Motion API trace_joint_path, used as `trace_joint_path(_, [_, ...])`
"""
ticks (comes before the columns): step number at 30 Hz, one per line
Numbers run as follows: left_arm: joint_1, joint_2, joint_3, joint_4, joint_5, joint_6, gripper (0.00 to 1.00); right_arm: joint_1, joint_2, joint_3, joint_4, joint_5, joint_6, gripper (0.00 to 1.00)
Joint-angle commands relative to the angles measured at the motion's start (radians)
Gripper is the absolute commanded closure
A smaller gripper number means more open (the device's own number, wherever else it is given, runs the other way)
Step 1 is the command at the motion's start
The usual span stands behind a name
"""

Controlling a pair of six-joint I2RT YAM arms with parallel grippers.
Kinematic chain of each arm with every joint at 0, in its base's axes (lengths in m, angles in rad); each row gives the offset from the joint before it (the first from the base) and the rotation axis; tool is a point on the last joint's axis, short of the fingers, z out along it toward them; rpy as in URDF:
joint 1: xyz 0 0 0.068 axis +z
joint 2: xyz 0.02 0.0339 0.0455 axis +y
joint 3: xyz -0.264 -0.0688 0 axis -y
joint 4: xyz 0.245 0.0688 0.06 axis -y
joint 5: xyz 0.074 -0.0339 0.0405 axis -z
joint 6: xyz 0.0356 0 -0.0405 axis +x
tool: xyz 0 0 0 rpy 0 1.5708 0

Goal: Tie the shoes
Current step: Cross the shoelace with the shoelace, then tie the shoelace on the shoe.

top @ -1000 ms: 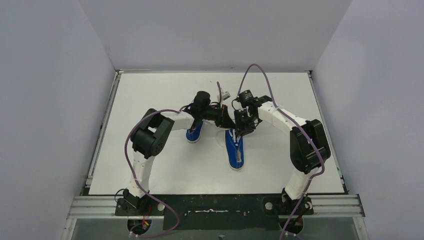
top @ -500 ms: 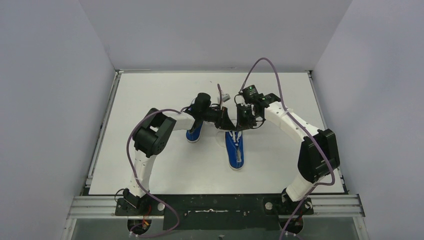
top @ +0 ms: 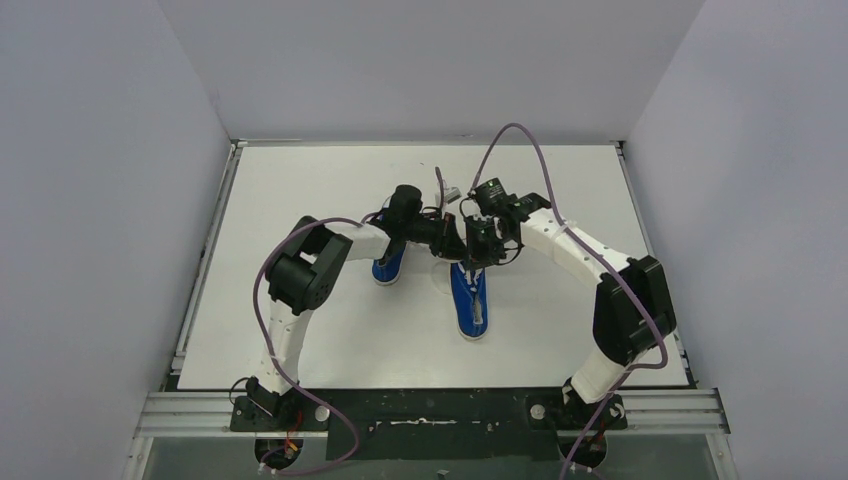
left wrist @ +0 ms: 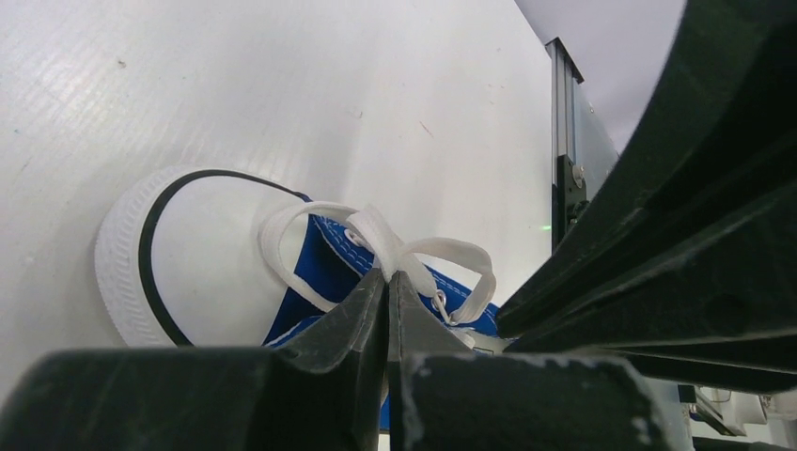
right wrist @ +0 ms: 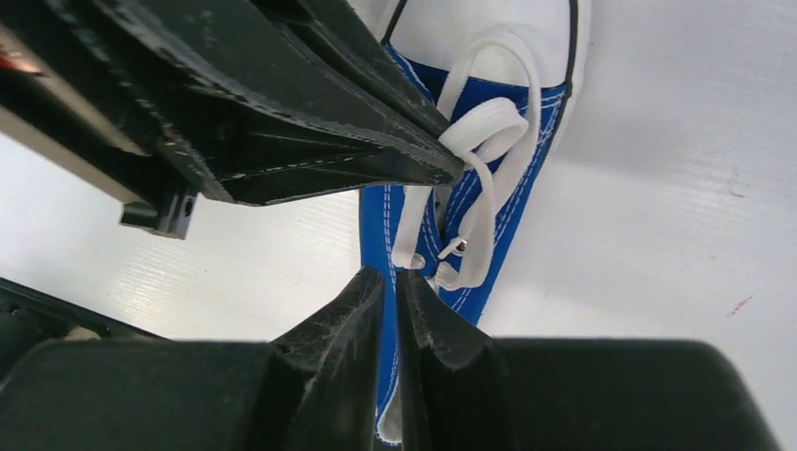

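White table (top: 300, 330) bears the shoe (top: 470, 305), over whose tongue the left pincer (left wrist: 388, 277) clamps the lace (left wrist: 414, 252) — the right pincer (right wrist: 390, 274), nearly together with grip unclear, needs a firm hold before pulling.

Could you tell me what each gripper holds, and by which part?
The left gripper pinches the lace of the shoe where its loops meet; whether the right gripper grips it too is unclear.

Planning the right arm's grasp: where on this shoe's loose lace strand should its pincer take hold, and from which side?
Probably the loose strand midway, below the loop the left pincer pinches, coming from the heel side: there it runs alone; the toe side is blocked.
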Motion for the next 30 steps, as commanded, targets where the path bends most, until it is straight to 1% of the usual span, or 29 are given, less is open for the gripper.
trace_joint_path(1, [-0.004, -0.016, 0.056, 0.025, 0.044, 0.007, 1.0, -0.025, 0.007, -0.007, 0.054, 0.052, 0.015, 0.87])
trace_joint_path(8, [-0.015, -0.023, 0.051, 0.033, 0.043, 0.001, 1.0, -0.041, 0.041, -0.001, 0.038, 0.066, -0.007, 0.87])
trace_joint_path(16, [-0.018, -0.016, 0.056, 0.033, 0.046, -0.001, 1.0, -0.061, 0.041, -0.016, 0.029, 0.078, -0.01, 0.83])
trace_joint_path(30, [-0.018, -0.01, 0.059, 0.028, 0.048, -0.001, 1.0, -0.064, 0.098, -0.029, 0.075, 0.066, -0.003, 0.81])
